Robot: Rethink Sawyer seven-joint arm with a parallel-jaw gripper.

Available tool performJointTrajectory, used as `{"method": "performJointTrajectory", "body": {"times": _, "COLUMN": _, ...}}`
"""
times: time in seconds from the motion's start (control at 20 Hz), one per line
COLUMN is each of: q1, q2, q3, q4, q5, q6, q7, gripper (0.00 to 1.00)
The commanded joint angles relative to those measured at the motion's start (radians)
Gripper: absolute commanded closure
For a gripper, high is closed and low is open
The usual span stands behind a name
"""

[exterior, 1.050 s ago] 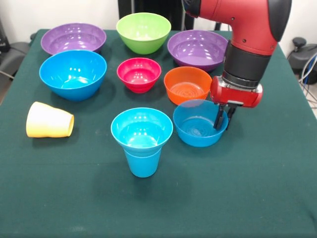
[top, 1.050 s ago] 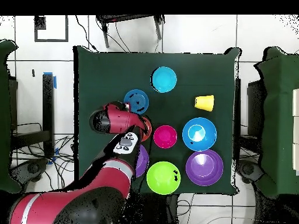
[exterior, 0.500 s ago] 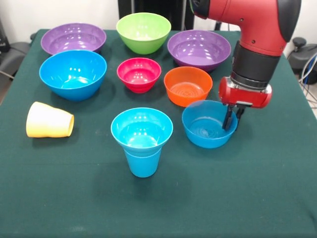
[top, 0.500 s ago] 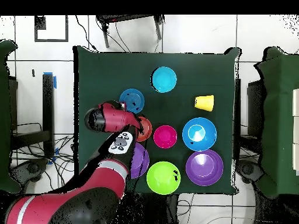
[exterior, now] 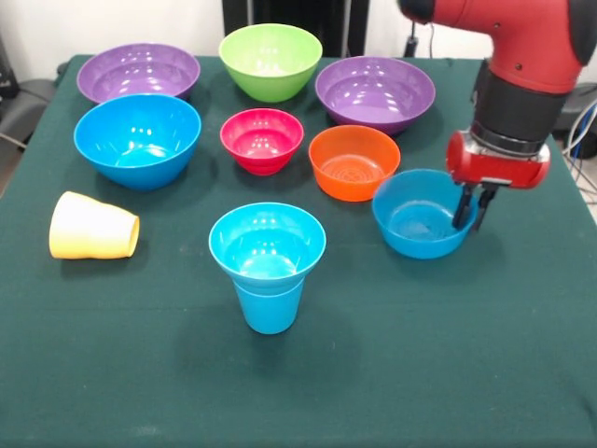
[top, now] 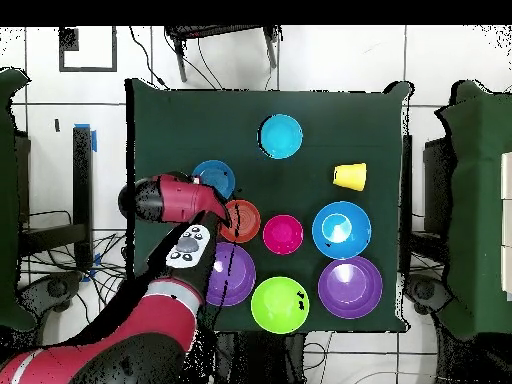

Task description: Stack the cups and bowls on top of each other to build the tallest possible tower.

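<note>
The gripper (exterior: 474, 207) pinched the blue bowl (exterior: 422, 214) by its rim, beside the orange bowl (exterior: 353, 161), apparently to move it aside.

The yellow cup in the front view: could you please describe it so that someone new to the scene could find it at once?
Start at the green table and go to its left edge in the front view. There, just below the large blue bowl, lies the yellow cup. It is the only yellow thing and the only vessel tipped on its side; the blue cup stands upright.
</note>
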Motion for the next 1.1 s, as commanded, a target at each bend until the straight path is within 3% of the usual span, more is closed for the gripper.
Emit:
{"method": "performJointTrajectory", "body": {"times": 0.05, "q1": 0.02, "q2": 0.003, "q3": 0.012, "q4": -0.175, "q5": 0.05, "q6": 0.232, "q7": 0.241, "gripper": 1.0}}
{"method": "performJointTrajectory", "body": {"times": 0.45, "q1": -0.007, "q2": 0.058, "q3": -0.053, "q4": -0.42, "q5": 0.042, "q6": 0.429, "q7": 0.297, "gripper": 1.0}}
{"method": "performJointTrajectory", "body": {"times": 0.85, "q1": -0.086, "q2": 0.166, "q3": -0.117, "q4": -0.784, "q5": 0.03, "q6": 0.692, "q7": 0.321, "gripper": 1.0}}
{"method": "performJointTrajectory", "body": {"times": 1.1, "q1": -0.122, "q2": 0.195, "q3": -0.158, "q4": -0.907, "q5": 0.026, "q6": 0.807, "q7": 0.304, "gripper": 1.0}}
